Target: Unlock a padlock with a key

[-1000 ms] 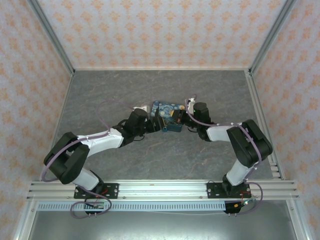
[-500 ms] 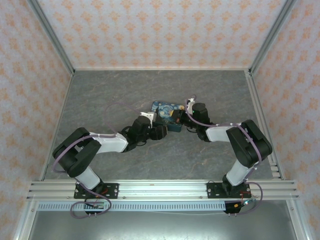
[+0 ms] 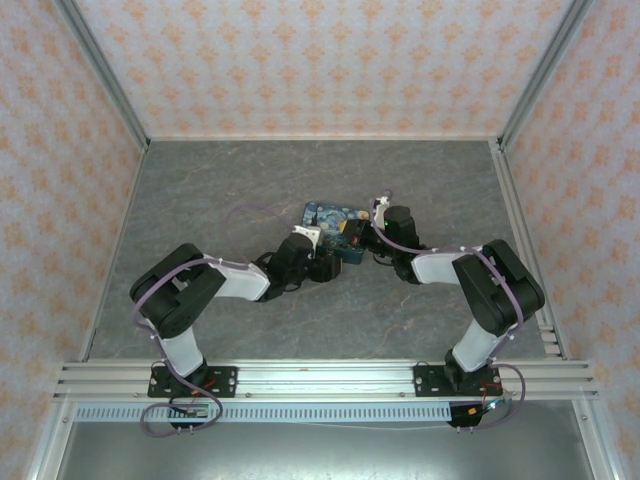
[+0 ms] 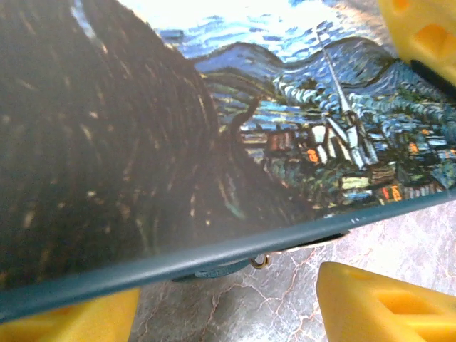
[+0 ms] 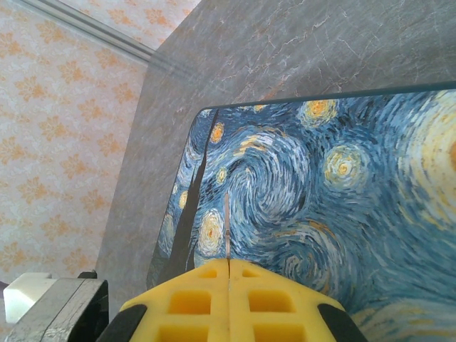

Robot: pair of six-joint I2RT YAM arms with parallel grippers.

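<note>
The padlock (image 4: 217,268) shows as a small dark teal lump with a bit of metal ring, tucked under the edge of the starry-night box (image 3: 335,222) near the middle of the grey marbled table (image 3: 200,200); the box hides most of it. The left gripper (image 3: 326,268) sits at the box's near side, its 2 yellow fingers (image 4: 385,306) spread wide apart. The right gripper (image 5: 228,265) is pinched closed on a thin key (image 5: 226,221), seen edge-on over the box lid
</note>
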